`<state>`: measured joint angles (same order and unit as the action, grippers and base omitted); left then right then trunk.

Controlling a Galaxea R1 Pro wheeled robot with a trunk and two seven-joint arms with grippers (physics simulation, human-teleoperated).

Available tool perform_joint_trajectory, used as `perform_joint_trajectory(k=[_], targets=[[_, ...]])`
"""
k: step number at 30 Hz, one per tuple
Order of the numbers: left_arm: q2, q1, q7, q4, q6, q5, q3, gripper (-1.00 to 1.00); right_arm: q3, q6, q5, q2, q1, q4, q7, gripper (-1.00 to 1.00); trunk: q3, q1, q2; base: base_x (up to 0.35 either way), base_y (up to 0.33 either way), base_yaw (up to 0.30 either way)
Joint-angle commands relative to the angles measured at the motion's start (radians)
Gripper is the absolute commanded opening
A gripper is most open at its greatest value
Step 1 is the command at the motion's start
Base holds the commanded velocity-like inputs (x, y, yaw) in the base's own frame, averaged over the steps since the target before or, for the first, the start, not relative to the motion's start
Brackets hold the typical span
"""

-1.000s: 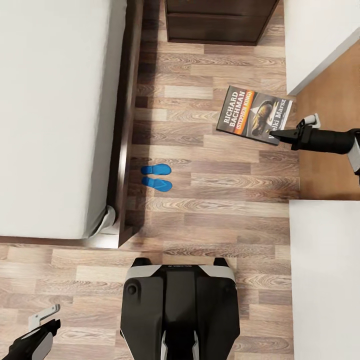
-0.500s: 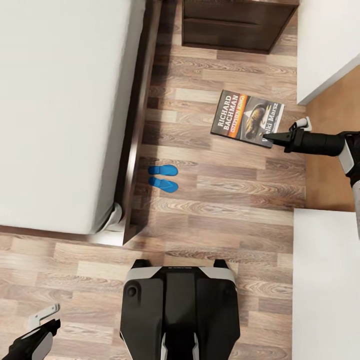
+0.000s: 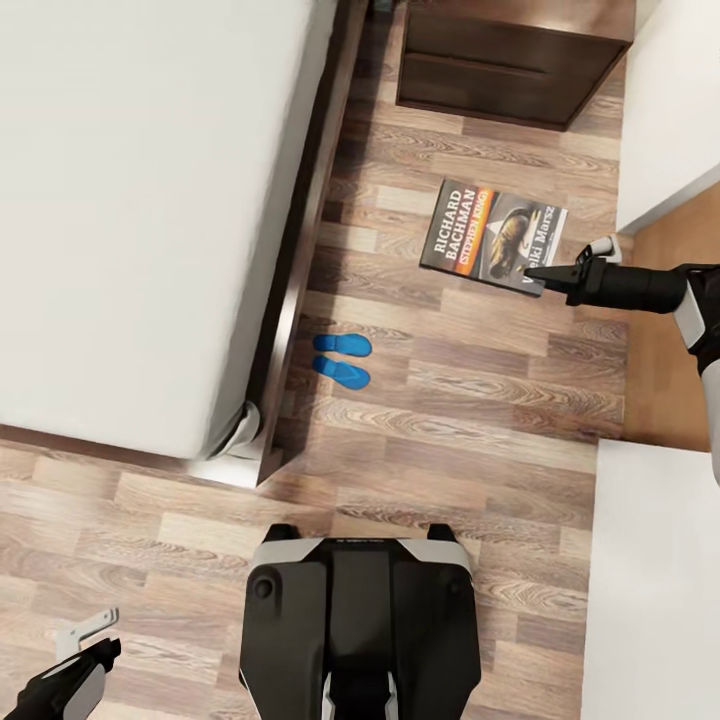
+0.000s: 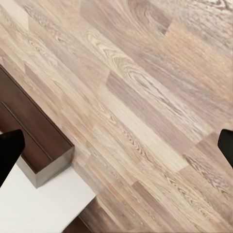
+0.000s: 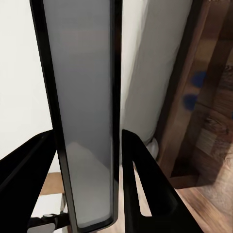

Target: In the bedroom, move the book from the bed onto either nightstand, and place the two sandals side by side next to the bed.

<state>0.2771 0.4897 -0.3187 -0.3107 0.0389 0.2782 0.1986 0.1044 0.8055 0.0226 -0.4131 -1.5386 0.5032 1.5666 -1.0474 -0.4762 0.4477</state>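
Observation:
The book (image 3: 488, 233), dark with an orange band, hangs above the wooden floor, and my right gripper (image 3: 540, 273) is shut on its near right corner. In the right wrist view the book (image 5: 82, 111) stands edge-on between the gripper's (image 5: 86, 138) fingers (image 5: 145, 179). Two blue sandals (image 3: 342, 358) lie side by side on the floor close to the bed's (image 3: 130, 200) dark frame. The nightstand (image 3: 510, 60) stands at the back, beyond the book. My left gripper (image 3: 85, 640) hangs open low at the near left, over bare floor (image 4: 136, 97).
White walls (image 3: 660, 100) bound the right side, with a doorway to a brown floor (image 3: 665, 340) between them. My base (image 3: 360, 620) stands at the foot corner of the bed frame (image 3: 265, 455). Floorboards run between bed and wall.
The whole picture has shifted right, so the camera has moved. The right gripper keeps its hold on the book. The left arm has not moved.

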Motion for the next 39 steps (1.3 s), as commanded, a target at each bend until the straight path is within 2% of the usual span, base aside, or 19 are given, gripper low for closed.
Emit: perform_joint_trajectory(k=[1,14,39], targets=[[0.000,0.000,-0.003,-0.002,0.004,0.009,-0.002,1.00,0.003,0.010,0.002,0.000,0.000,0.000,0.004,-1.00,0.001,-0.001,0.001,0.000,0.000,0.053],[0.000,0.000,-0.003,-0.002,0.005,0.009,-0.001,1.00,0.009,0.008,0.001,-0.001,0.000,0.001,0.004,-1.00,0.020,-0.001,0.001,0.000,0.000,0.016],[0.000,0.000,-0.003,-0.003,0.005,0.009,-0.002,1.00,0.005,0.009,0.002,0.001,0.013,0.000,0.004,-1.00,0.030,-0.001,0.001,0.000,0.000,0.000]])
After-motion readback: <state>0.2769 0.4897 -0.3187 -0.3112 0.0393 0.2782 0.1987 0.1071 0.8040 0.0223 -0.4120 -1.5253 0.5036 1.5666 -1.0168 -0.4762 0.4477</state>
